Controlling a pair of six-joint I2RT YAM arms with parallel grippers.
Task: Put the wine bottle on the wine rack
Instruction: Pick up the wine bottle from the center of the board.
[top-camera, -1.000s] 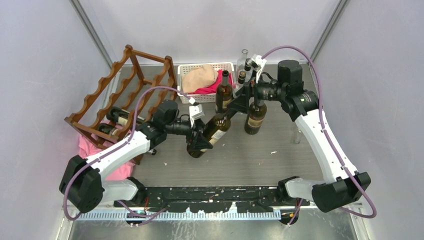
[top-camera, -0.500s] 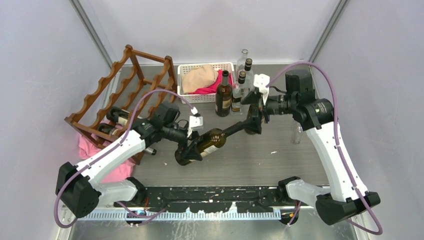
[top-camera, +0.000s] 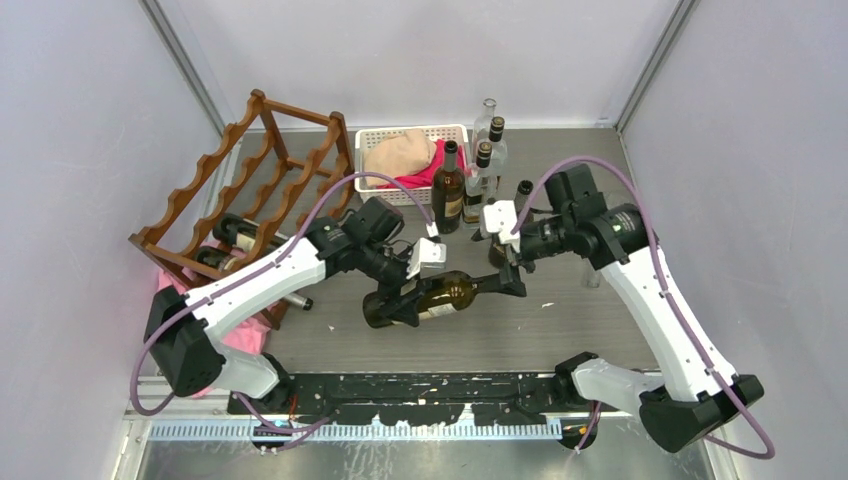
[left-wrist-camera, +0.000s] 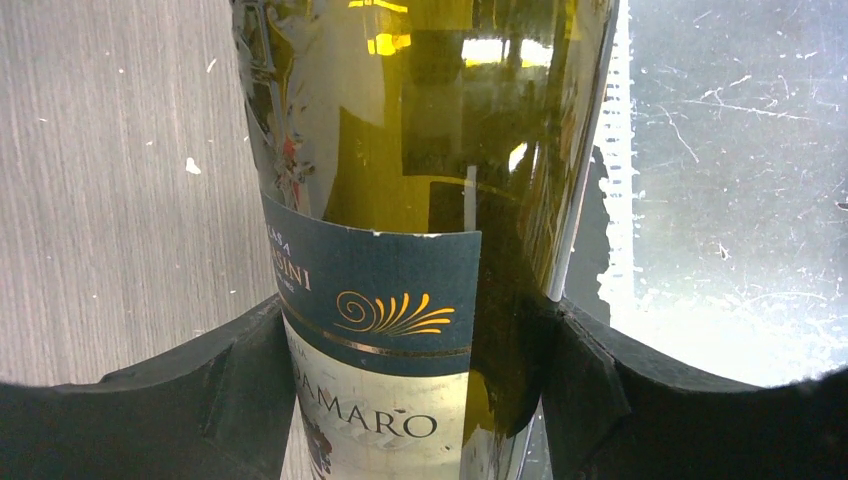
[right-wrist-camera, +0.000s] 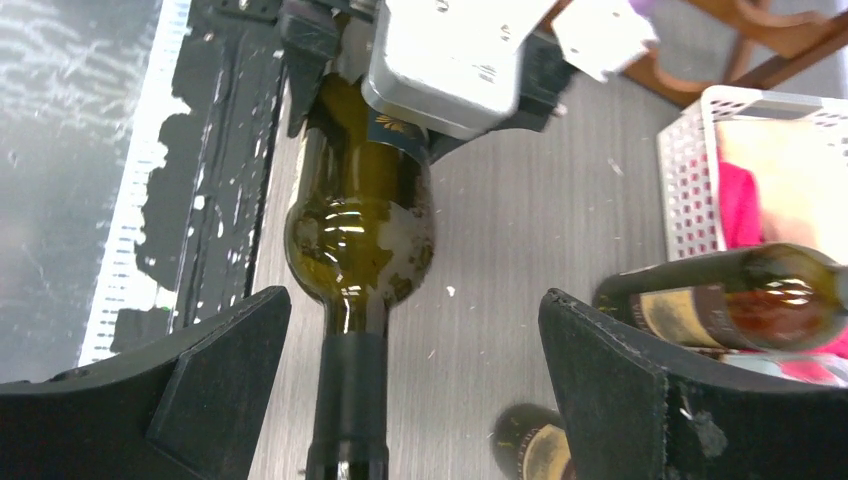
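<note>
The wine bottle (top-camera: 440, 296), dark green glass with a blue and cream label, hangs nearly level above the table, base to the left. My left gripper (top-camera: 412, 297) is shut on its body, with the label (left-wrist-camera: 385, 330) between the black fingers (left-wrist-camera: 225, 395). Over the bottle's neck (right-wrist-camera: 350, 400) my right gripper (top-camera: 510, 272) is open, its fingers (right-wrist-camera: 205, 380) wide apart and not touching the glass. The reddish-brown wine rack (top-camera: 262, 178) stands at the back left, with two bottles (top-camera: 232, 234) lying in its lowest tier.
A white basket (top-camera: 372, 140) with beige and pink cloths sits behind the bottle. Several upright bottles (top-camera: 447, 190) stand right of it, one (top-camera: 523, 188) just behind my right gripper. A pink cloth (top-camera: 180, 292) lies under the rack's near corner.
The left arm has swung the wine bottle from a steep tilt to nearly level. My right gripper has opened wide and come down toward the near side, along the neck.
</note>
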